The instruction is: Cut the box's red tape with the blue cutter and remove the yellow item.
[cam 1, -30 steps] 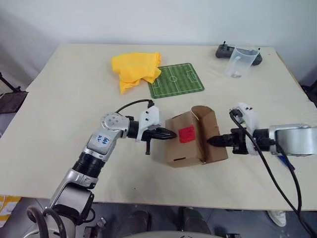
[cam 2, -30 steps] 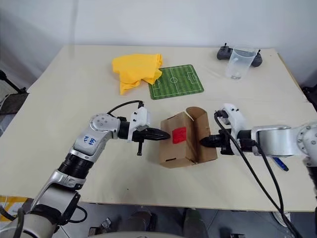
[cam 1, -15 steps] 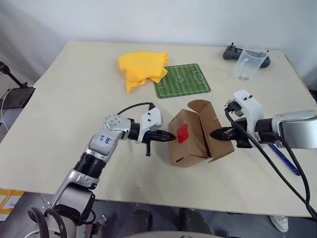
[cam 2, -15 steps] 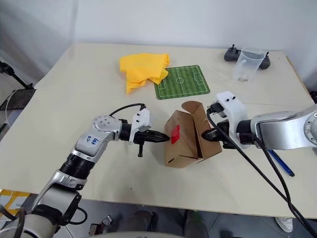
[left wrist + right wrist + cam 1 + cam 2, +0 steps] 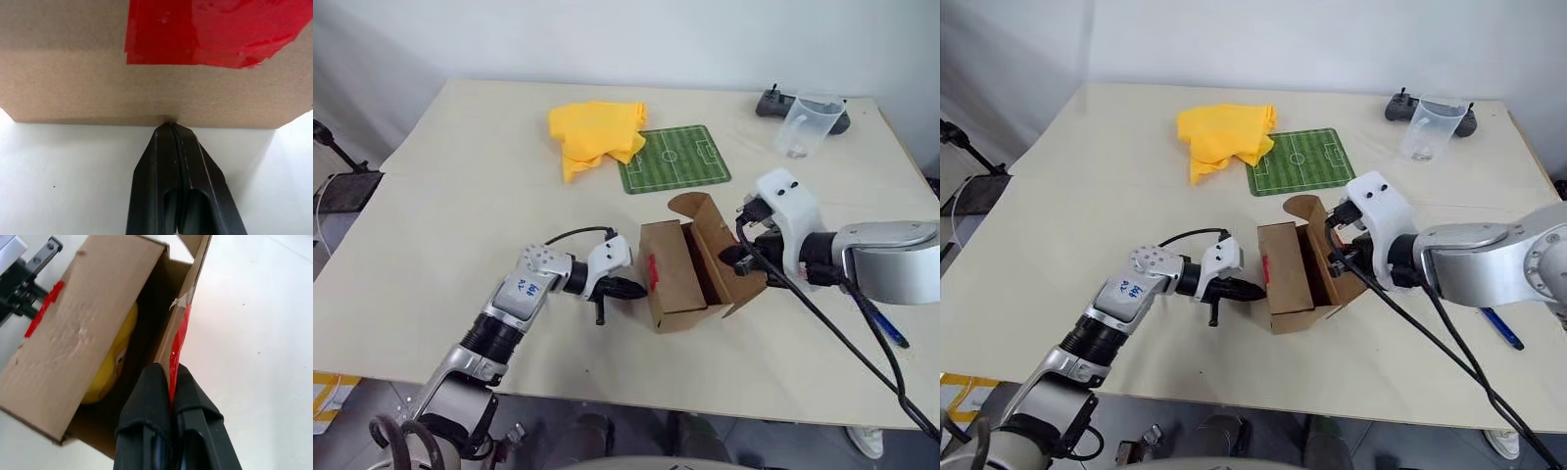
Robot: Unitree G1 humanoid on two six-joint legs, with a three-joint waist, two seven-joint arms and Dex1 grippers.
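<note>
I work in what looks like a test lab: a bare pale table (image 5: 460,196) against a plain white wall (image 5: 607,39), a black controller (image 5: 771,101) near its far right corner.

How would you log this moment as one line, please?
box: open, tape cut | toy: inside | left gripper: shut, against box | right gripper: shut on flap | cutter: on table
</note>
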